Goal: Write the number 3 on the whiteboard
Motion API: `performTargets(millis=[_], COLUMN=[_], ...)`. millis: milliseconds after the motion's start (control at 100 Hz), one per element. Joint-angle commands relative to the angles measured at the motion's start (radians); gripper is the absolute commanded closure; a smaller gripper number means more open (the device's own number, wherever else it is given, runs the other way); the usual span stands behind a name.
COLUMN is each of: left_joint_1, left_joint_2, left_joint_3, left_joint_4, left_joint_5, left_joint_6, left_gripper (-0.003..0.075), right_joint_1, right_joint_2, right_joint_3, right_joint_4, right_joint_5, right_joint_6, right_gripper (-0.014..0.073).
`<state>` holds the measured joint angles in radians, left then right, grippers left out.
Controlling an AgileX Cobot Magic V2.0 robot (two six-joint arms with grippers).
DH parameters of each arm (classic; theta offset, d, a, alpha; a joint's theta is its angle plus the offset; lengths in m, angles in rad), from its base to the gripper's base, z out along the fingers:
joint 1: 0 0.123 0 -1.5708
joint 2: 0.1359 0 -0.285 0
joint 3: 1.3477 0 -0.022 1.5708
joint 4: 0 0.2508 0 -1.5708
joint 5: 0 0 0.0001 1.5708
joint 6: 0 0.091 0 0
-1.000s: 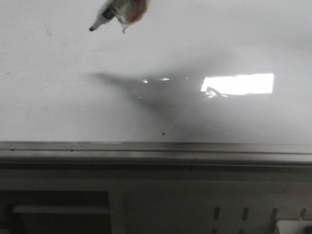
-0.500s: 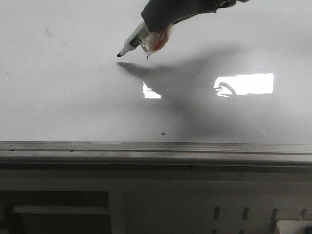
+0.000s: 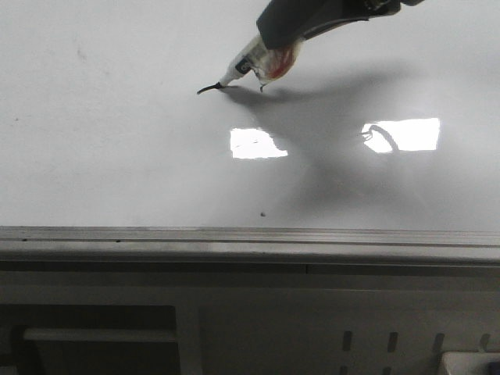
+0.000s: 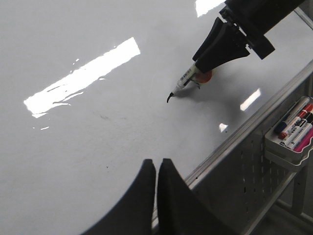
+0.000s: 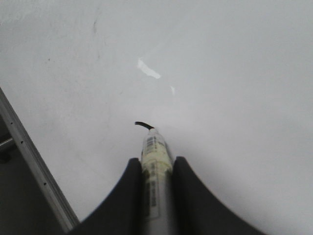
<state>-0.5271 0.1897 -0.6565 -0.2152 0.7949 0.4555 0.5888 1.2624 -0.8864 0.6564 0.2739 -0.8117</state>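
The whiteboard (image 3: 117, 156) is a large glossy white board with a silver rail along its near edge. My right gripper (image 3: 269, 48) is shut on a white marker (image 3: 242, 69), whose tip touches the board. A short curved black stroke (image 3: 208, 90), the start of the number 3, runs from the tip. The stroke also shows in the left wrist view (image 4: 169, 97) and in the right wrist view (image 5: 143, 125), just ahead of the marker (image 5: 155, 161). My left gripper (image 4: 156, 166) is shut and empty, above the board near its rail.
The silver rail (image 3: 250, 234) borders the board's near edge. Bright glare patches (image 3: 256, 143) lie on the board. A tray of spare markers (image 4: 293, 132) hangs below the rail. A perforated panel (image 4: 244, 166) sits under the board.
My right gripper has come down and to the right with the marker. The tip now touches the board and has drawn a short curved black stroke.
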Motion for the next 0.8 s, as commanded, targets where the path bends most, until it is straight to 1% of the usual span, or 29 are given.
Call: performTargets(millis=[0, 220, 330, 520, 630, 710, 790], left_joint_1=[0.001, 0.001, 0.001, 0.001, 0.001, 0.001, 0.001], left_joint_2=[0.013, 0.013, 0.013, 0.013, 0.013, 0.013, 0.013], left_joint_3=[-0.022, -0.022, -0.022, -0.022, -0.022, -0.022, -0.022], left_joint_4=[-0.012, -0.014, -0.014, -0.014, -0.014, -0.014, -0.014], left_joint_5=[-0.072, -0.073, -0.077, -0.092, -0.1, -0.103, -0.103], left_joint_6=[-0.01, -0.01, -0.01, -0.01, -0.01, -0.01, -0.01], left_gripper=[0.0741, 0.0741, 0.0741, 0.0741, 0.0741, 0.0741, 0.0741], right_joint_1=[-0.042, -0.037, -0.005, 0.058, 0.051, 0.023, -0.018], right_joint_2=[-0.017, -0.032, -0.023, 0.024, 0.029, 0.019, -0.002], right_joint_3=[-0.017, 0.046, 0.078, 0.078, 0.078, 0.078, 0.078], right_joint_4=[-0.017, -0.008, -0.004, 0.004, 0.004, 0.002, 0.002], right_joint_5=[-0.046, 0.002, -0.04, -0.082, -0.093, -0.092, -0.057], right_joint_6=[-0.002, -0.002, -0.002, -0.002, -0.002, -0.002, -0.002], right_gripper=[0.0653, 0.0653, 0.0653, 0.0654, 0.0654, 0.0653, 0.0653])
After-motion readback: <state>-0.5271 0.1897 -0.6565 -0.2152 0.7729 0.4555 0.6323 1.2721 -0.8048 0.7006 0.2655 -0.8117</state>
